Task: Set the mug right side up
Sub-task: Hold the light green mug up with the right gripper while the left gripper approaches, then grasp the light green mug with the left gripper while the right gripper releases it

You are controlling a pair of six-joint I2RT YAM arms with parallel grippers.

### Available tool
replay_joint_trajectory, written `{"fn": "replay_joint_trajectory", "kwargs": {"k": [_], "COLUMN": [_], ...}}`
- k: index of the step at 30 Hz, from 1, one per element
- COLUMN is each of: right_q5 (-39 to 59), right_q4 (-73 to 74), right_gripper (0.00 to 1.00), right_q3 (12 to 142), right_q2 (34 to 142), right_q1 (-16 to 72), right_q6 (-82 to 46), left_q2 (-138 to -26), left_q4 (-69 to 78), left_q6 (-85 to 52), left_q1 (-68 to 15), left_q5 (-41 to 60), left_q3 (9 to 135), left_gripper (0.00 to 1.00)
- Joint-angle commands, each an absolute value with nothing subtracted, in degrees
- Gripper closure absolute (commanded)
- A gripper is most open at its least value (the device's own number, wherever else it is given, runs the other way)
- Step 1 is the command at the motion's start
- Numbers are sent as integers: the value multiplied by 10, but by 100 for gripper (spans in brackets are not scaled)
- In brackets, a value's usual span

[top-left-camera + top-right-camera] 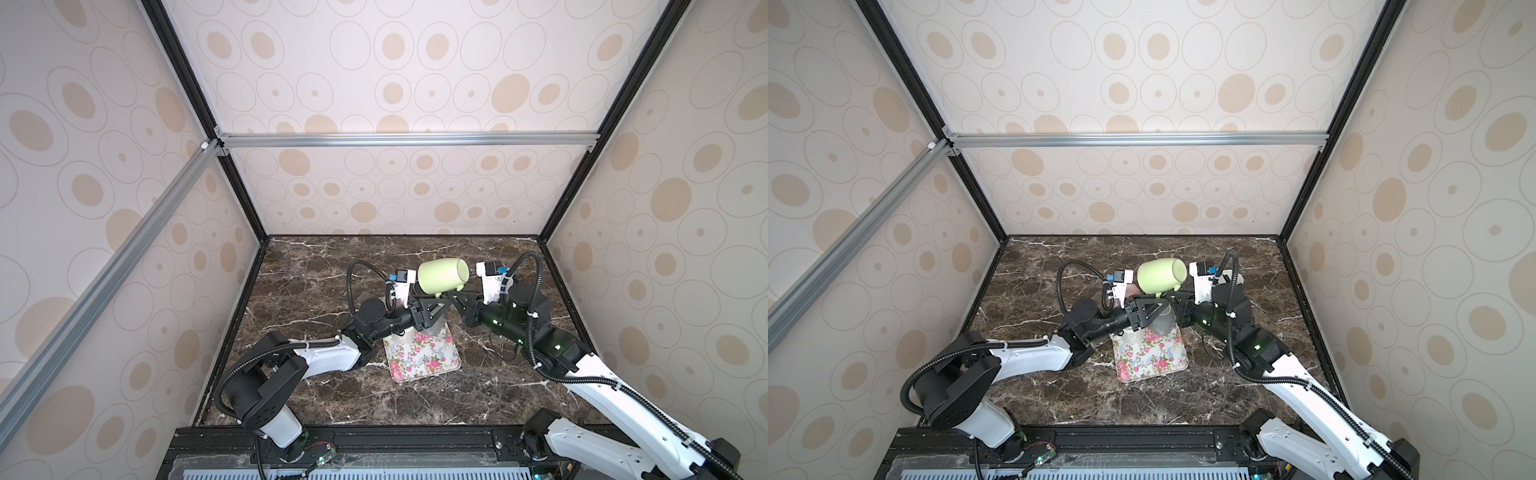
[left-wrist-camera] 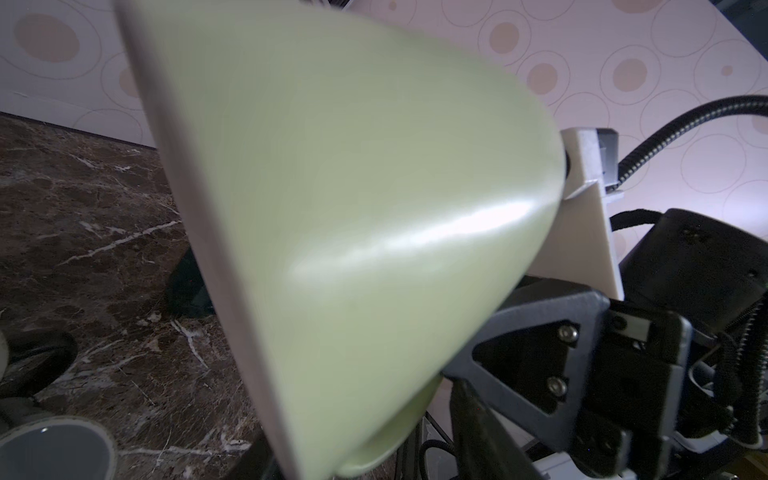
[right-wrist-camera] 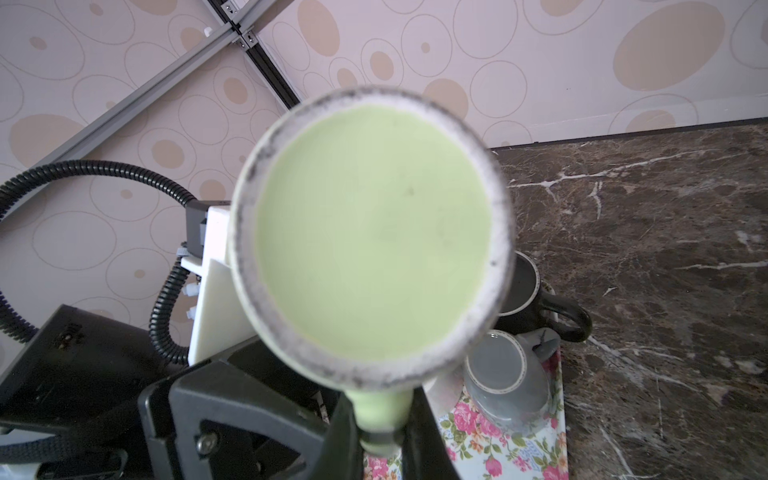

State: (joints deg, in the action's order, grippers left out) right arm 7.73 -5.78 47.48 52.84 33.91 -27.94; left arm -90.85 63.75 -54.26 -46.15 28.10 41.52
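A pale green mug (image 1: 442,274) (image 1: 1160,274) hangs on its side above the marble table in both top views, mouth toward the left. My right gripper (image 1: 451,296) (image 3: 380,440) is shut on the mug's handle (image 3: 380,415), and the mug's ringed underside (image 3: 374,232) faces the right wrist camera. My left gripper (image 1: 430,306) sits just below and left of the mug. In the left wrist view the mug's body (image 2: 353,208) fills the space in front of the jaws, so I cannot see whether they press on it.
A floral tray (image 1: 424,359) lies on the table under both grippers. On it stand a grey mug (image 3: 507,378) (image 1: 1163,320) and a black mug (image 3: 536,299). The enclosure's patterned walls close in the back and sides.
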Motion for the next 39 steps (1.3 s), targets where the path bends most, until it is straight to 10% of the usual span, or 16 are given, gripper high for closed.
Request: {"fn": "replay_joint_trajectory", "kwargs": {"k": [1,25,33,39], "right_q5": [105,151,154,151], "right_q4": [-21,14,30,32], "right_gripper": [100,100,100,100], "right_q3": [464,437,429,427], "right_q2": [537,563,583,595], "right_q1": [337,332,332,332], "right_q6": [-283,-311,-320,-318], "left_q2": [-872,-814,-802,-795], "left_q4": [705,727,700,660], "left_q6": [-530,-497,-486,-471], "left_q1": [-471,-462,-463,-462], "left_q5": [323,322,322,303], "left_q3": [461,448,452,454], "left_gripper": [50,65,100,100]}}
